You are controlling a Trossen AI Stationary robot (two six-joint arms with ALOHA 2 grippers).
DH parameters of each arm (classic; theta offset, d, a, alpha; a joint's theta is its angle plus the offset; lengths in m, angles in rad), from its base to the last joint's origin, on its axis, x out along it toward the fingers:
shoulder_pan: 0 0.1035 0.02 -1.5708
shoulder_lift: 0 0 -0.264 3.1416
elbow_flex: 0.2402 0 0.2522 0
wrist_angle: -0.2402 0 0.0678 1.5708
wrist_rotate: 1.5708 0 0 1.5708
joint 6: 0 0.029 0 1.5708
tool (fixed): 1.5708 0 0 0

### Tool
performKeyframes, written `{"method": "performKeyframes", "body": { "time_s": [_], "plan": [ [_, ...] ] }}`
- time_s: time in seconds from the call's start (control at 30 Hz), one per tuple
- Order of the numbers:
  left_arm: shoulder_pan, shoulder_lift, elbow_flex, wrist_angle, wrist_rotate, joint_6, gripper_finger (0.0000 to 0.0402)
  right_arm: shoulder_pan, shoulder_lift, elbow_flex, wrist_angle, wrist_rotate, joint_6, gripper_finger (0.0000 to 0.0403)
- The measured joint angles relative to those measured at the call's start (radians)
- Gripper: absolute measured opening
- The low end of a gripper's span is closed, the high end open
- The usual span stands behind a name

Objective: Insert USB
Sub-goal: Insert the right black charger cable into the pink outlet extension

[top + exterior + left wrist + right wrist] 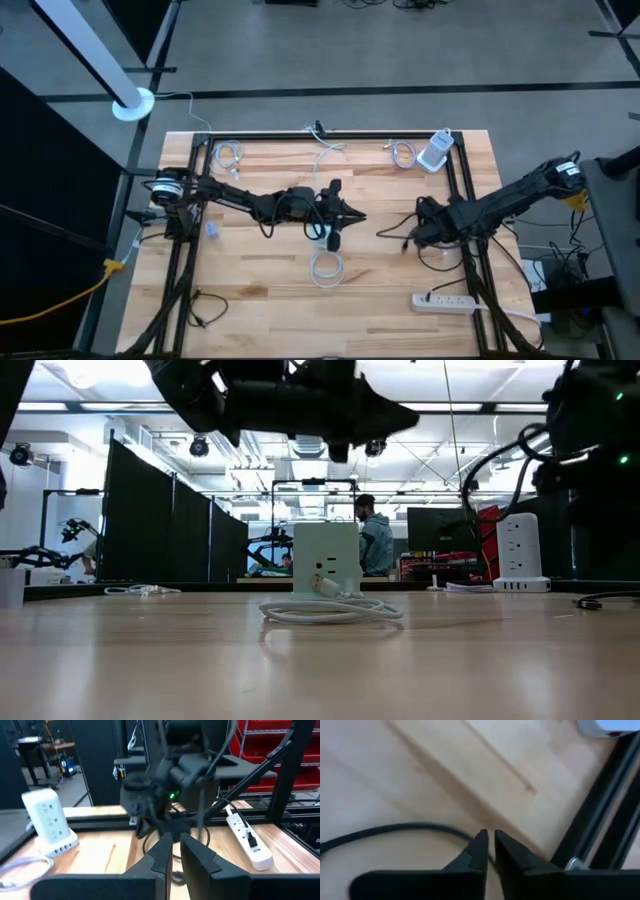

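The left gripper [352,215] reaches out over the middle of the wooden tabletop [260,275], its fingers [162,851] drawn close together with only a thin slit between them and nothing seen between them. Just beside it sits a small white charger block [327,558] with a white USB cable [330,610] coiled loosely on the wood in front of it — the plug end rests against the block's lower face, though whether it is seated in a port cannot be told. The right gripper [433,216] hangs low over the right part of the tabletop, fingers [480,851] pressed nearly together; a black cable [390,832] runs along the wood to just beside its tips, and whether it is pinched cannot be told. A white power strip [445,301] lies near the front right edge, a white tower charger [436,152] stands at the far right corner, and two more small cable coils [228,156] rest along the far edge. A person [375,540] stands in the room beyond.
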Motion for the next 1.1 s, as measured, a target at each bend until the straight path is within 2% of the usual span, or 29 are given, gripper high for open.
{"method": "performKeyframes", "body": {
  "time_s": [0.17, 0.37, 0.63, 0.8, 0.97, 1.1],
  "plan": [
    [0.004, -0.082, -0.059, 0.013, 0.001, 0.011, 0.0025, -0.076, 0.007, -0.041, 0.042, 0.005, -0.050, 0.0012],
    [0.015, -0.184, -0.178, 0.138, 0.000, 0.011, 0.0025, -0.146, 0.042, -0.071, 0.078, 0.025, -0.110, 0.0004],
    [0.015, -0.250, -0.339, 0.328, -0.013, -0.019, 0.0025, -0.159, 0.116, -0.071, 0.106, 0.025, -0.124, 0.0002],
    [0.015, -0.252, -0.386, 0.403, -0.019, -0.024, 0.0025, -0.157, 0.172, -0.071, 0.153, -0.059, -0.164, 0.0002],
    [0.015, -0.253, -0.396, 0.401, -0.021, -0.035, 0.0025, -0.128, 0.195, -0.062, 0.154, -0.091, -0.174, 0.0002],
    [0.015, -0.253, -0.395, 0.400, -0.021, -0.022, 0.0025, -0.096, 0.187, -0.029, 0.145, -0.176, -0.172, 0.0002]
  ]
}}
